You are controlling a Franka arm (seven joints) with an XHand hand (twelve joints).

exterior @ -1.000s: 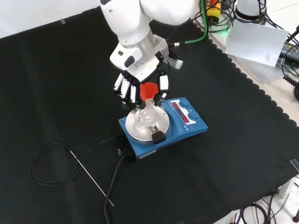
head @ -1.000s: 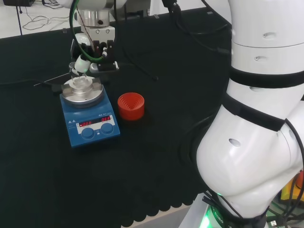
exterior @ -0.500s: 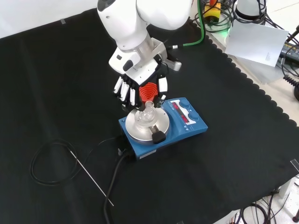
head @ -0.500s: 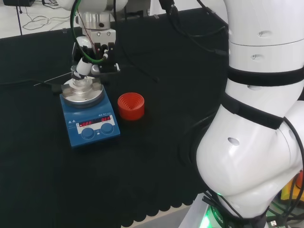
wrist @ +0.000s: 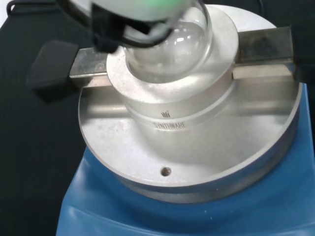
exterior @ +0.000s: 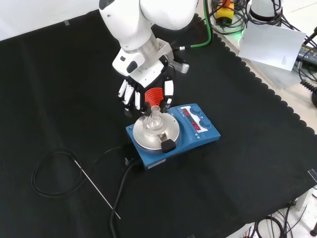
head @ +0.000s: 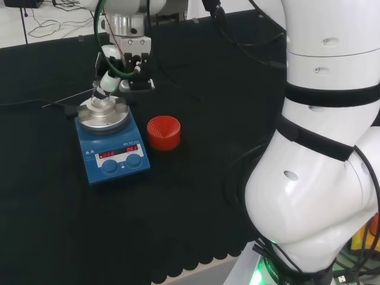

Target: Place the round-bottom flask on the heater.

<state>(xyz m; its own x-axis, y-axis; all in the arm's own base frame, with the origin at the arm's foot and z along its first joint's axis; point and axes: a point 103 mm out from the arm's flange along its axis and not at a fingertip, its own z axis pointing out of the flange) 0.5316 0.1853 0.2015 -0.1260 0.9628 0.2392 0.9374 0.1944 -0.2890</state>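
The clear round-bottom flask [exterior: 154, 120] stands upright in the metal block on the blue heater [exterior: 200, 135]. In the head view the flask [head: 101, 103] sits on the heater [head: 113, 159] at the left. The wrist view has the flask's bulb [wrist: 173, 45] seated in the round metal block [wrist: 197, 147]. My hand [exterior: 144, 92] hangs just behind and above the flask with its fingers [exterior: 169, 90] straight and apart, curled round nothing. In the head view the hand [head: 134, 66] is just right of the flask's neck, one fingertip [head: 107, 82] close to it; contact cannot be told.
A red ribbed ring stand [head: 163, 132] sits on the cloth right of the heater in the head view, and behind the flask [exterior: 155, 95] in the front view. A black cable [exterior: 54, 171] and a thin rod [exterior: 96, 187] lie at the front left.
The hand has come down a little and shifted slightly rightward in the head view. The flask stays seated on the heater.
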